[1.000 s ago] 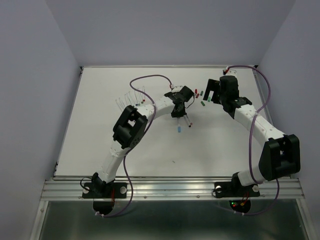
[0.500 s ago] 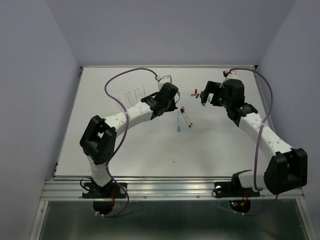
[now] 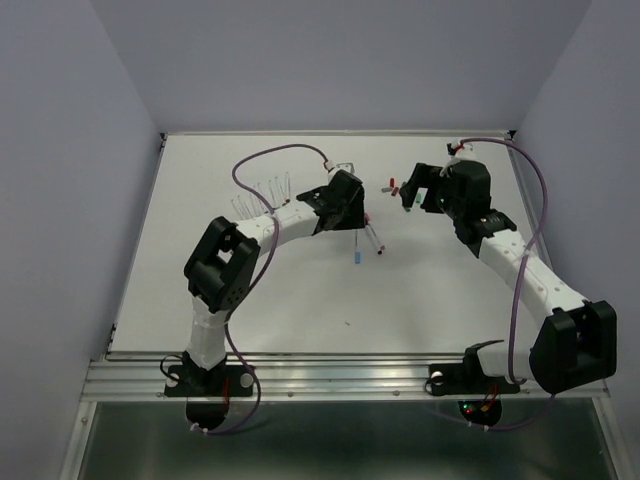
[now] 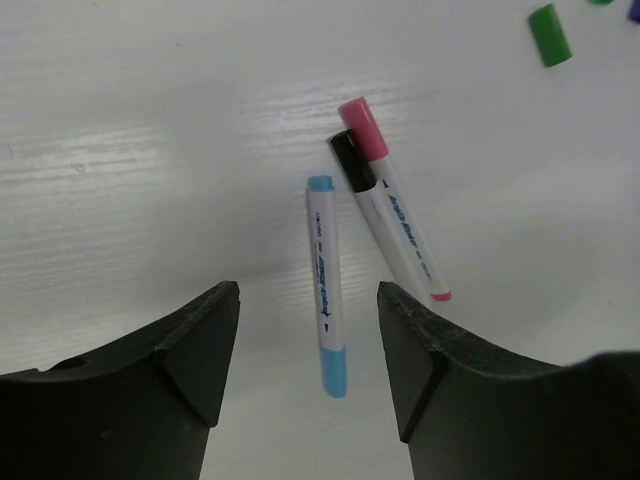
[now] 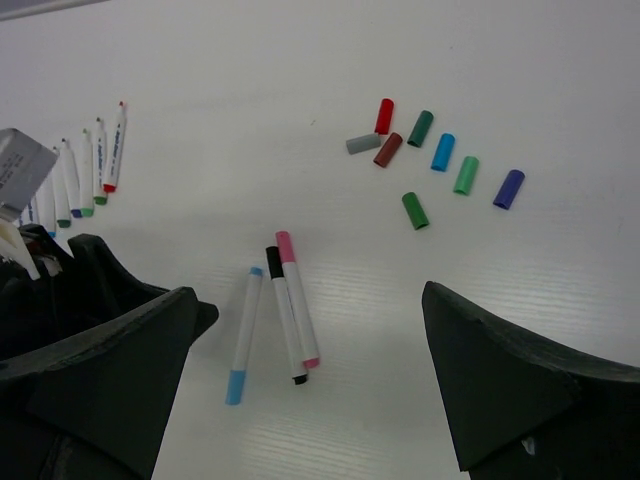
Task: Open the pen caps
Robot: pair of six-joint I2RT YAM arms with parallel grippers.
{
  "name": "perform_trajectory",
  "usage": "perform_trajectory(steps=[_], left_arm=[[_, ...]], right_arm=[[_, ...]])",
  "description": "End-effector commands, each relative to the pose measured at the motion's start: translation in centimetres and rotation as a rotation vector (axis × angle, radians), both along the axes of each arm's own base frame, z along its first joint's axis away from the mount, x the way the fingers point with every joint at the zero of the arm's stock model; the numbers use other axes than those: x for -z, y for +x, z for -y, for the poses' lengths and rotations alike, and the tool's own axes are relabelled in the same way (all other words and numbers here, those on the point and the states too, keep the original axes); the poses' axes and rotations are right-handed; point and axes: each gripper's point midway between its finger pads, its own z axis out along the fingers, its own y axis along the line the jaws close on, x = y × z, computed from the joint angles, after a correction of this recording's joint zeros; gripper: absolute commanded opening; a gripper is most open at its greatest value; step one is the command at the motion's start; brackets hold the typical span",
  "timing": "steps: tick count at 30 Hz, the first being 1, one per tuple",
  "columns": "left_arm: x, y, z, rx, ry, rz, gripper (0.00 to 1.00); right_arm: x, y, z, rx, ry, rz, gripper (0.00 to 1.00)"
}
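White table (image 3: pixel 430 290) (pens (image 4: pixel 325 290) scattered) between pale lilac walls (image 3: pixel 60 200)

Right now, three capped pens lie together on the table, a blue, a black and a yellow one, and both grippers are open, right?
Not quite: the third pen is pink, not yellow, as the left wrist view shows. It lies with the blue pen and the black pen, and the left gripper and right gripper are both open.
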Motion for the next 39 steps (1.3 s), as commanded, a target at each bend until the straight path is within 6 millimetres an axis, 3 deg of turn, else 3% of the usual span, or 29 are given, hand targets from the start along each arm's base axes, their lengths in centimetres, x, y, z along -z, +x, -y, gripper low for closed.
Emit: perform_trajectory(steps=[1, 2, 3, 4, 6, 7, 10, 19, 27, 32, 39], left_arm=[[-2.1, -0.1, 1.2, 0.032, 0.021, 0.035, 0.69], [-1.8, -0.1, 1.9, 0.035, 0.044, 0.035, 0.69], [-1.2, -0.2, 1.3, 0.020, 0.102, 0.025, 0.70], [0.6, -0.2, 1.2, 0.020, 0.153, 0.001, 0.71], [0.8, -0.2, 1.3, 0.015, 0.212, -0.013, 0.72], [1.9, -0.2, 1.3, 0.019, 0.238, -0.030, 0.72], [2.1, -0.4, 1.8, 0.034, 0.241, -0.038, 0.78], [1.7, -0.7, 1.4, 0.029, 0.240, -0.036, 0.84], [3.4, -0.9, 1.4, 0.039, 0.272, -0.072, 0.86], [3.6, -0.5, 1.7, 0.043, 0.277, -0.067, 0.74], [4.6, -0.3, 1.9, 0.055, 0.308, -0.084, 0.68]], right_arm=[[-1.4, 0.7, 0.7, 0.042, -0.009, 0.059, 1.00], [-1.4, 0.8, 0.7, 0.045, -0.010, 0.058, 1.00], [-1.3, 0.8, 0.8, 0.047, -0.011, 0.057, 1.00], [-1.1, 0.8, 0.8, 0.053, -0.013, 0.053, 1.00], [-1.0, 0.9, 1.0, 0.061, -0.019, 0.051, 1.00], [-1.0, 0.9, 1.1, 0.065, -0.022, 0.051, 1.00], [-1.0, 0.9, 1.4, 0.076, -0.029, 0.055, 1.00], [-0.9, 0.9, 1.5, 0.083, -0.038, 0.053, 1.00], [-1.0, 0.8, 1.7, 0.088, -0.040, 0.058, 1.00], [-0.9, 0.9, 1.7, 0.089, -0.043, 0.056, 1.00], [-0.9, 0.8, 1.8, 0.095, -0.045, 0.056, 1.00]])
